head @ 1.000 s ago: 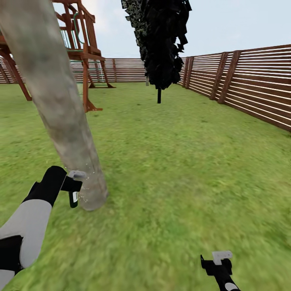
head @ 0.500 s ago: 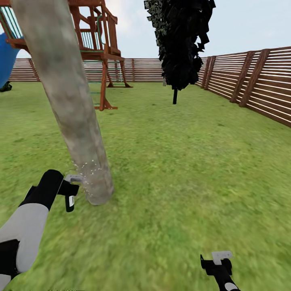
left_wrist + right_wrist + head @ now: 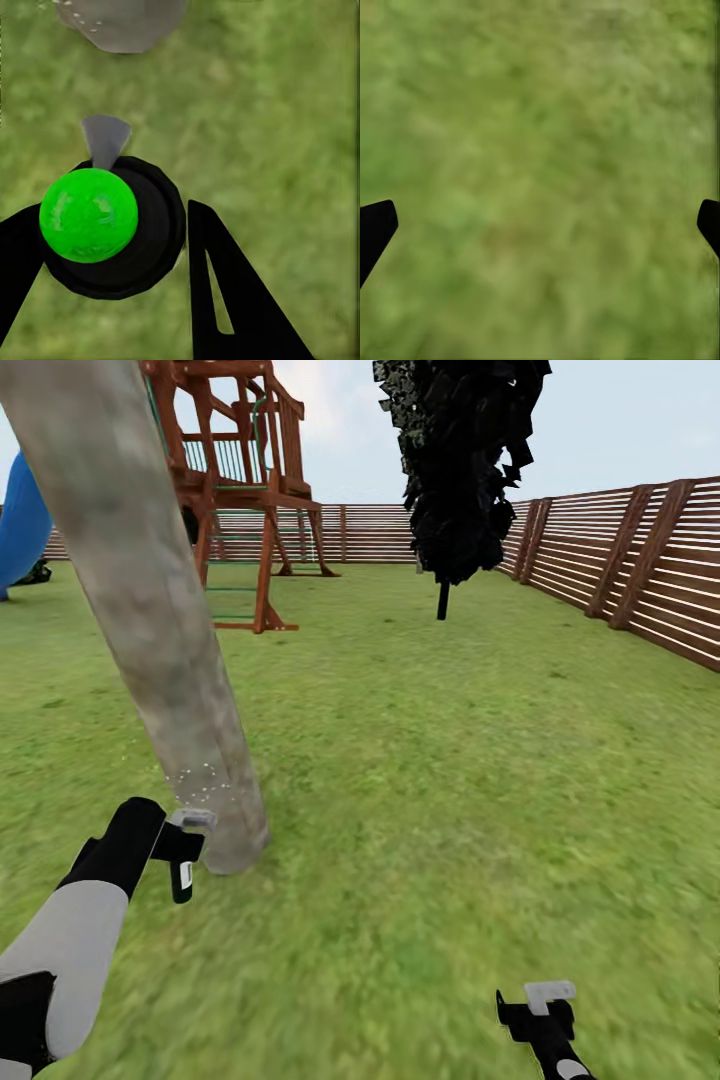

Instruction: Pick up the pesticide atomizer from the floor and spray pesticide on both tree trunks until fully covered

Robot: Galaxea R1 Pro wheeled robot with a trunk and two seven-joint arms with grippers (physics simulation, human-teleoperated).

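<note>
A big wooden play tower (image 3: 235, 490) stands far back on the left. It is reddish brown, with rails at the top and a ladder (image 3: 232, 588) with green steps going down. A blue slide (image 3: 20, 525) peeks in at the far left edge. A slim tree (image 3: 462, 460) with very dark leaves and a thin stem stands in the middle, farther back. Above it all is pale blue sky (image 3: 620, 420) with some soft white cloud.
</note>
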